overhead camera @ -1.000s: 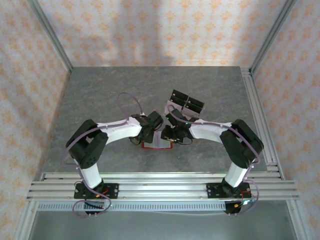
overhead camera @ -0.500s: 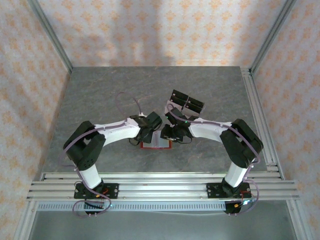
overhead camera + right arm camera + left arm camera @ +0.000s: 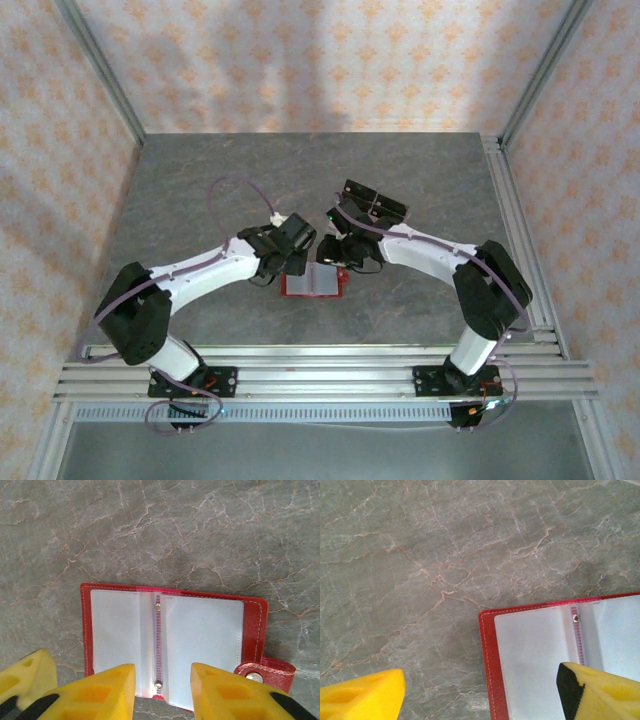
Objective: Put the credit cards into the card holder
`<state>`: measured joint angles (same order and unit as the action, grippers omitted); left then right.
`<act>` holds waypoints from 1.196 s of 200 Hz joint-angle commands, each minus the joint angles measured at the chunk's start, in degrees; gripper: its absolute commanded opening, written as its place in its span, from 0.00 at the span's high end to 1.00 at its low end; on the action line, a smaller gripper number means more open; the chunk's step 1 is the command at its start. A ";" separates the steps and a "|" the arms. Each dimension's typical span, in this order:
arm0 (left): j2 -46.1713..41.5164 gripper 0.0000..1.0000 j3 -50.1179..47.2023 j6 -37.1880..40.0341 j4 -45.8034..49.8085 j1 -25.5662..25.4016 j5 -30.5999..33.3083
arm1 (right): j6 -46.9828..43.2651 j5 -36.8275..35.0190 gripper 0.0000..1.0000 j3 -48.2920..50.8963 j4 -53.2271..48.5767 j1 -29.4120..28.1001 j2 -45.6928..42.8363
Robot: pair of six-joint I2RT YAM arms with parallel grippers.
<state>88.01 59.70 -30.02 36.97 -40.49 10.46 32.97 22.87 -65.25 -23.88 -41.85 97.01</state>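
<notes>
Near the table's (image 3: 200, 200) front edge, about midway along it, the wallet (image 3: 312, 283) lies spread open and flat with its inside facing up. Its two pale sleeves are edged in red. A pink spine with a rivet at each end runs between them. The snap tab (image 3: 265, 670) sticks out from one short side, its stud up.

The cards (image 3: 388, 209) lie farther back, towards the far edge and a little to the right of the wallet, well apart from it. They show as dark rectangles close together, partly hidden behind the right arm.

The left fingers (image 3: 290, 262) hang over the wallet's left end. They stand wide apart and grip nothing. In the left wrist view one tip is over bare table and the other over a sleeve, with a red corner between them.

The right fingers (image 3: 338, 262) hang over the wallet's middle. They are apart by a smaller gap and also grip nothing. In the right wrist view the spine runs up through that gap. Neither tip touches the sleeves.
</notes>
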 commanded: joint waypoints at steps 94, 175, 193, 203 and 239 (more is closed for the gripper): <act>5.58 0.20 -4.97 0.75 -0.84 -0.29 1.13 | -1.46 -1.94 0.67 0.40 -1.78 -1.86 3.67; 7.16 0.20 -6.45 0.44 0.21 -0.38 3.16 | -1.02 -8.10 0.69 7.84 -3.93 -0.21 -3.63; 7.62 0.20 -6.71 0.38 0.12 -0.38 3.17 | -0.41 -8.04 0.69 9.32 -2.98 0.07 -3.88; 7.76 0.20 -7.07 0.30 -0.23 -0.38 3.15 | -0.23 -7.72 0.69 9.85 -2.31 0.18 -3.39; 7.91 0.20 -7.48 0.15 -0.61 -0.33 3.61 | -0.68 -6.22 0.69 9.27 -1.66 0.35 -2.75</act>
<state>94.94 53.76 -29.91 35.16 -40.51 11.27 32.32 17.17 -55.68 -25.93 -41.82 94.13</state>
